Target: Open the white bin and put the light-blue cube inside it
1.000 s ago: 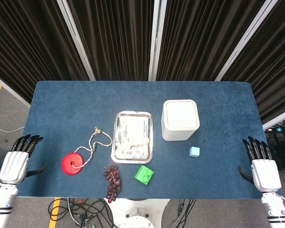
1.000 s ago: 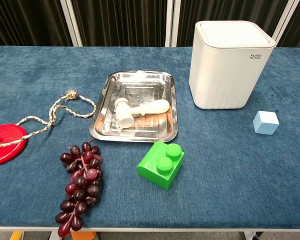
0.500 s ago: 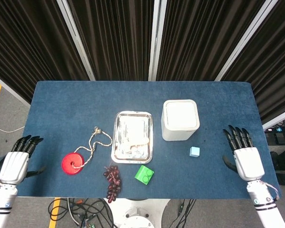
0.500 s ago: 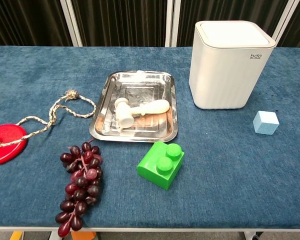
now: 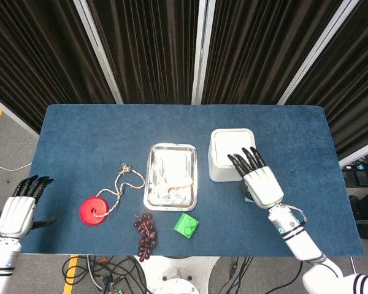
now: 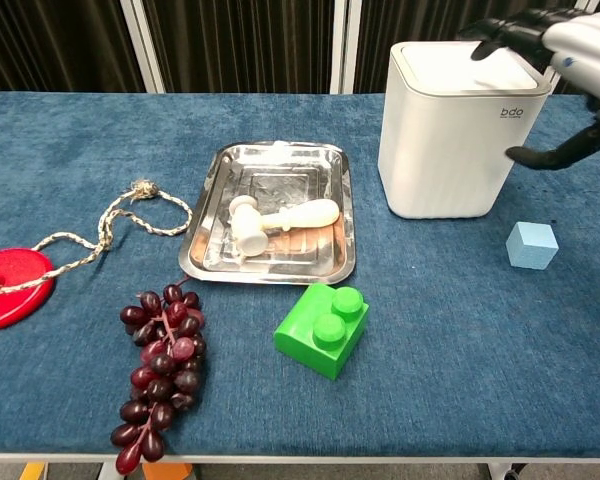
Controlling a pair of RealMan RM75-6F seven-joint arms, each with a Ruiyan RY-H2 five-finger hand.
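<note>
The white bin (image 5: 224,153) (image 6: 450,140) stands right of the tray with its lid down. The light-blue cube (image 6: 532,245) lies on the cloth in front of the bin's right side; in the head view my right hand hides most of it. My right hand (image 5: 260,180) (image 6: 555,45) hovers above the bin's near right edge, fingers spread over the lid, holding nothing. My left hand (image 5: 18,211) hangs off the table's left front corner, fingers apart and empty.
A steel tray (image 5: 153,199) (image 6: 205,240) holding a white mallet (image 6: 275,220) sits mid-table. A green brick (image 5: 186,225) (image 6: 323,329) and purple grapes (image 5: 146,235) (image 6: 158,375) lie near the front edge. A red disc (image 5: 93,211) (image 6: 10,290) on a rope lies left.
My right hand has swung from the table's right front edge leftward and forward, and now reaches over the bin lid. The left hand has barely moved.
</note>
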